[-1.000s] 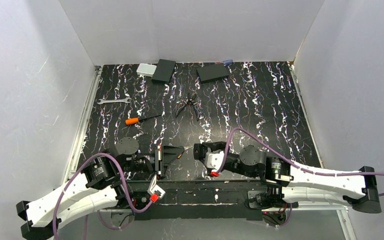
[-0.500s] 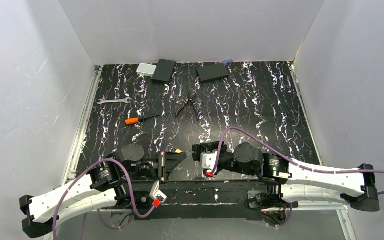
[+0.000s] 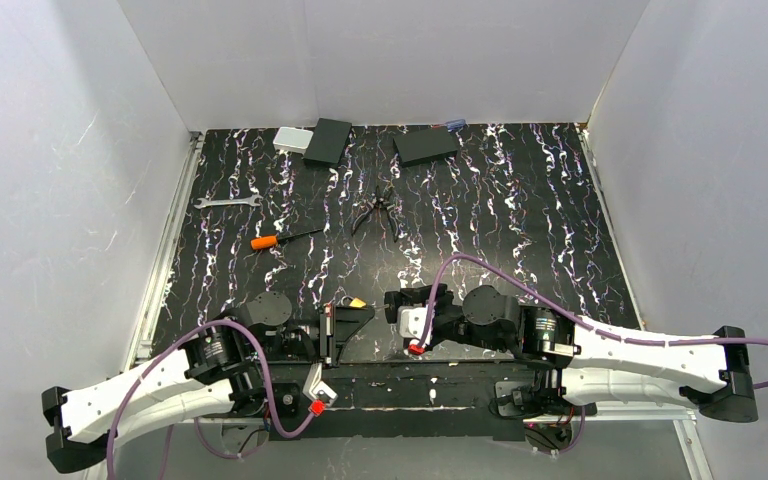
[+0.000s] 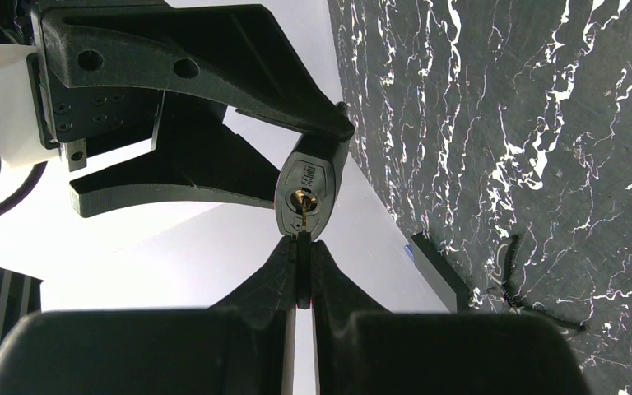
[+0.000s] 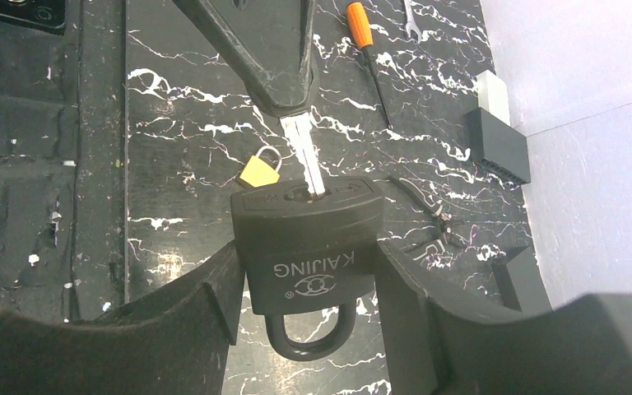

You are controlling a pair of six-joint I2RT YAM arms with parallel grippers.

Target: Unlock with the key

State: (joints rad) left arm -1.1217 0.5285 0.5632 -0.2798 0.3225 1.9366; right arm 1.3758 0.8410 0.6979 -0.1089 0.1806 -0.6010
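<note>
Left gripper (image 4: 299, 265) was clamped shut on the key (image 5: 303, 152), gripping the head, blade pointing away toward the right arm. Right gripper (image 5: 309, 276) was grasping the black padlock (image 5: 309, 243) by its body, one finger on each side, keyway end facing the key, shackle toward the wrist. Both were held off the table (image 3: 520, 220) at the near edge, between the two arms.

Progress: pickup of both done, alignment done. The key tip was at the keyway, looked just inside; most of the blade was showing. The shackle looked seated on both legs, so not unlocked. Left to do, by my read: push the key fully in, turn it, shackle pops.

Counts:
- key: one
- padlocks: two, the black one held plus a small yellow padlock (image 5: 259, 170) lying on the table just below the held pair
- screwdriver (image 3: 280, 239), orange handle: one
- wrench (image 3: 227, 202): one
- pliers (image 3: 375, 212): one
- black boxes: two, at the far edge (image 3: 328, 141) (image 3: 426, 145)
- white box (image 3: 290, 139): one, touching the left black box
- small blue-red item at the far wall, too small to tell: one
</note>
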